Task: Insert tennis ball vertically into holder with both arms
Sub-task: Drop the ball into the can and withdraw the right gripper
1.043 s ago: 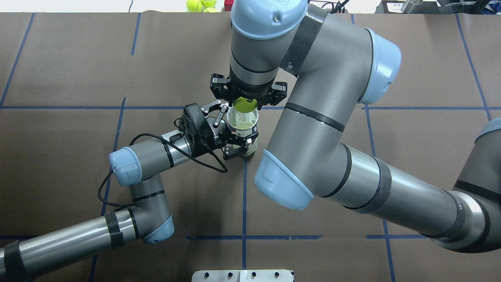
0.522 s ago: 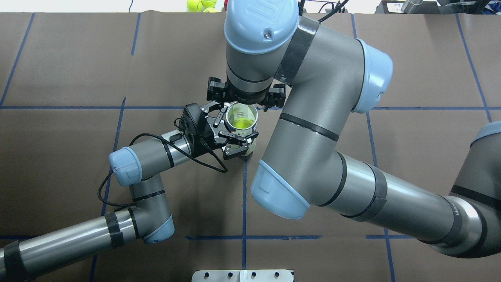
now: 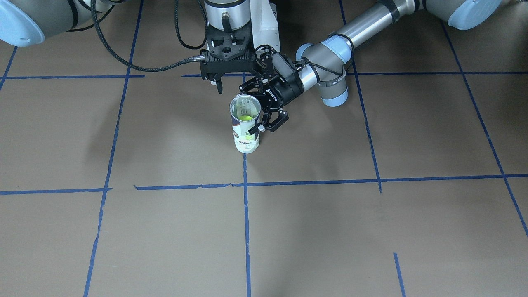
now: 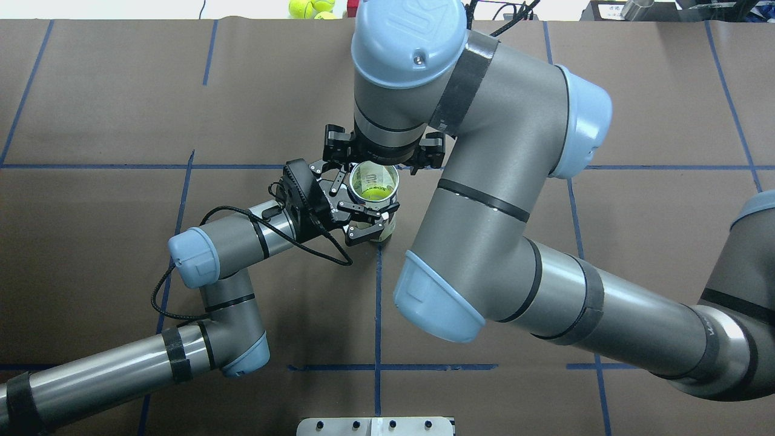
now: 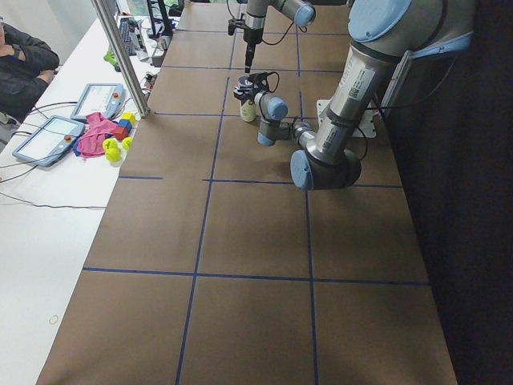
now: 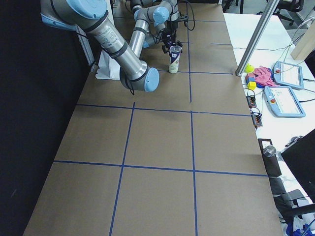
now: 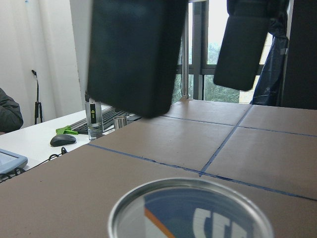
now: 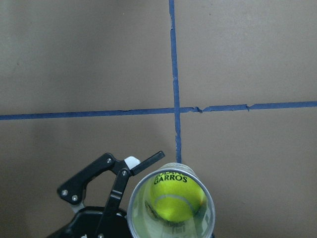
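Observation:
The holder [image 4: 387,225] stands upright on the table, a clear tube with a silver rim [image 3: 245,96] and a white-and-navy label [image 6: 173,60]. A yellow-green tennis ball [image 8: 176,201] lies inside it, below the rim, and also shows in the overhead view [image 4: 374,192]. My left gripper [image 4: 358,203] comes in from the side and is open around the holder's upper part. My right gripper [image 7: 190,99] hangs just above and behind the rim with its two black fingers [image 7: 133,54] apart and nothing between them.
Several loose tennis balls [image 4: 310,7] lie past the table's far edge. A white mounting plate [image 4: 375,426] sits at the near edge. A side table [image 5: 56,192] holds tablets and toys, with a person [image 5: 20,68] seated there. Blue tape lines cross the brown table.
One second ago my right gripper held the ball over the rim. It opened, and the ball now lies inside the holder. The right wrist shifted slightly; the left arm stayed still.

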Robot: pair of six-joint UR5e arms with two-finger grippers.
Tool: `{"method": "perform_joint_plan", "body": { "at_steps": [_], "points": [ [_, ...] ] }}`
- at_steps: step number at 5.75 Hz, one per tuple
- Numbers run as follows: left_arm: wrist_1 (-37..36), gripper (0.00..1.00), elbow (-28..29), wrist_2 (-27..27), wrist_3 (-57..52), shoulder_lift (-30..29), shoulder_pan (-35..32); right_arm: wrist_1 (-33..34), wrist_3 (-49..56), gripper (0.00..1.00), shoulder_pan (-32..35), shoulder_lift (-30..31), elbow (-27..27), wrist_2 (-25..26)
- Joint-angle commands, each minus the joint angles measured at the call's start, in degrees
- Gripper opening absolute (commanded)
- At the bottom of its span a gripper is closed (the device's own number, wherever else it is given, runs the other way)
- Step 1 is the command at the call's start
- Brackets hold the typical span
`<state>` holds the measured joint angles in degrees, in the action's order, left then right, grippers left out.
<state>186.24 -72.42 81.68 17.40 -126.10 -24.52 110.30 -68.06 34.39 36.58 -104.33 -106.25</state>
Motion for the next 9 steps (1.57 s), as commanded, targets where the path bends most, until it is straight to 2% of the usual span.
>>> {"method": "perform_joint_plan", "body": {
  "at_steps": [1, 3, 5, 6, 7, 9],
  "points": [
    [0.17, 0.96, -0.17, -0.03, -0.09, 0.07, -0.09, 0.0, 7.89, 0.99, 5.38, 4.61, -2.79, -6.2],
    [0.26, 0.96, -0.52, -0.03, -0.09, 0.07, -0.35, -0.52, 21.41, 0.99, 13.39, 12.78, -5.0, -12.21],
    [-0.17, 0.96, -3.67, 0.06, 0.26, 0.33, -1.22, -1.23, 35.04, 0.99, 17.97, 19.73, -5.01, -12.32],
    [-0.61, 0.96, -5.87, 0.14, 0.35, 0.5, -1.23, -5.15, 38.23, 0.99, 19.21, 24.37, -4.92, -12.32],
    [-4.88, 0.96, -9.54, 0.14, 0.44, 0.51, -1.49, -9.19, 41.05, 0.99, 20.96, 28.25, -4.57, -13.01],
    [-13.41, 0.96, -14.48, 0.14, 0.44, 0.77, -4.29, -9.32, 53.84, 0.99, 28.06, 34.66, -4.39, -16.6]
  ]
}}
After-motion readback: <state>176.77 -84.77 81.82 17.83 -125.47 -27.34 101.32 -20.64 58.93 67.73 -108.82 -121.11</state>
